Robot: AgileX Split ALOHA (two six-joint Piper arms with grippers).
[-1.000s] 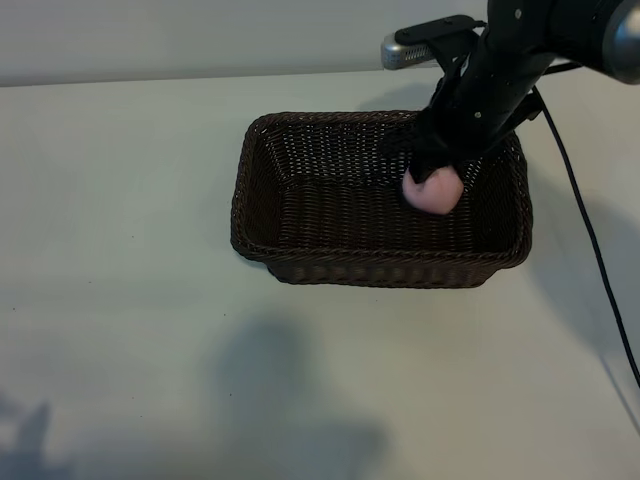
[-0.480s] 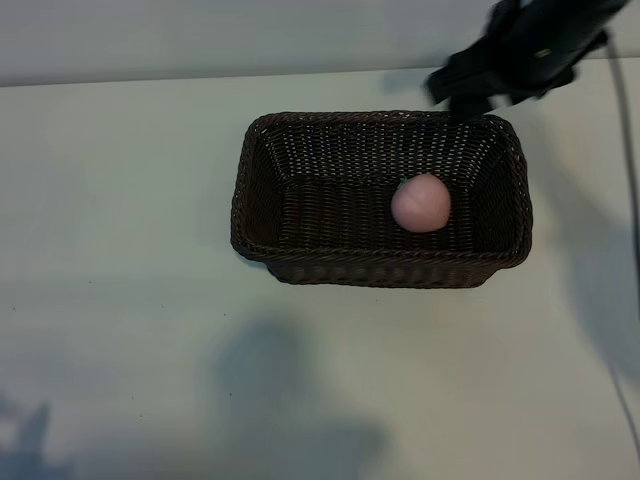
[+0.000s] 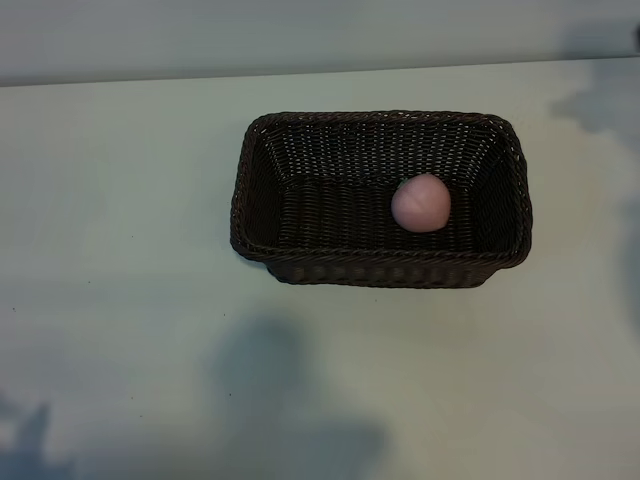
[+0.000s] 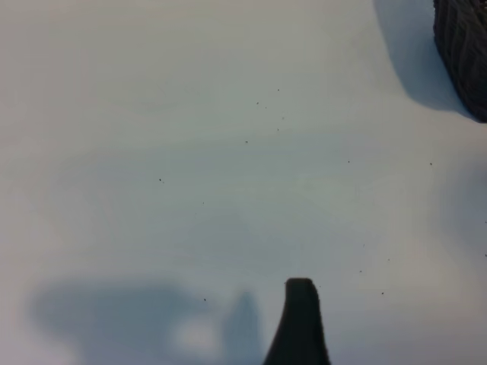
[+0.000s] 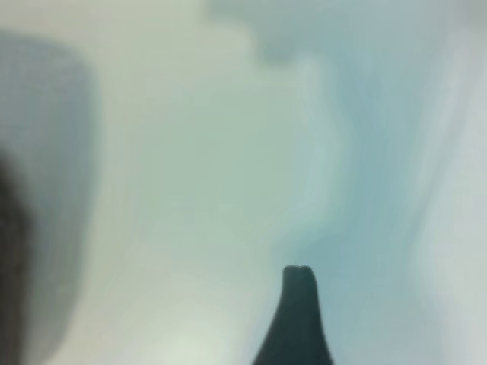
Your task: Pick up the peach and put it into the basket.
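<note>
The pale-pink peach (image 3: 421, 203) lies on the floor of the dark-brown woven basket (image 3: 300, 262), toward its right end, with nothing touching it. Neither arm shows in the exterior view. In the left wrist view one dark finger (image 4: 300, 323) of my left gripper hangs over bare table, with a corner of the basket (image 4: 464, 53) far off; nothing is in the gripper. In the right wrist view one dark finger (image 5: 298, 319) of my right gripper is over blurred pale table, and nothing is held. Both grippers stand open.
The basket sits mid-table, a little toward the back. Pale tabletop (image 3: 120, 250) lies all around it. Soft shadows fall on the front of the table (image 3: 270, 390) and at the back right corner (image 3: 600, 100).
My right gripper let go of the peach inside the basket, then rose and drew back to the right, out of the exterior view. The peach stays where it was set down.
</note>
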